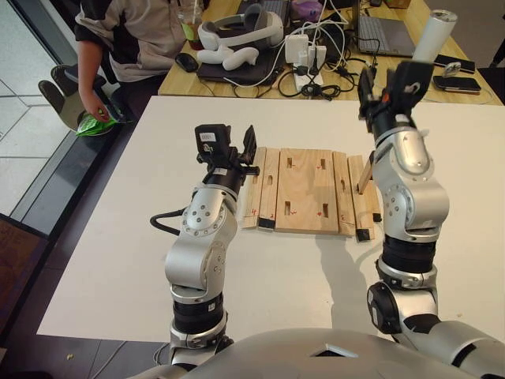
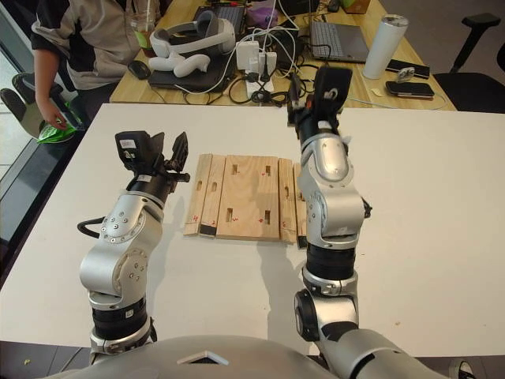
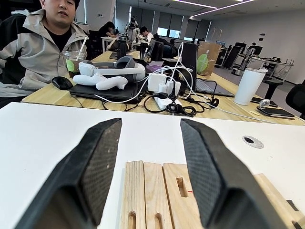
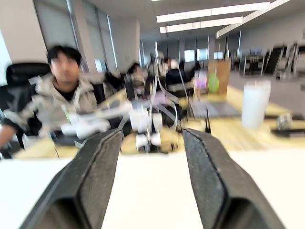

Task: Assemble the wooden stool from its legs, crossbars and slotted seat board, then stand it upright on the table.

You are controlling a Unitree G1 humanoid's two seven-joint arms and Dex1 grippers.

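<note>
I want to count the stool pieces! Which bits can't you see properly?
Rightmost wooden pieces: partly behind the right arm in both eye views, so no sure count.
Left wrist view: the wooden boards are cut off by the picture's edge and the left fingers.
Right wrist view: blurred, desk clutter unclear.

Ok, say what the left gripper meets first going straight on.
Probably the plugs and cables on the desk beyond the white table; the left gripper, whose fingers are open, would pass above the wooden strips. It is well above the table.
</note>
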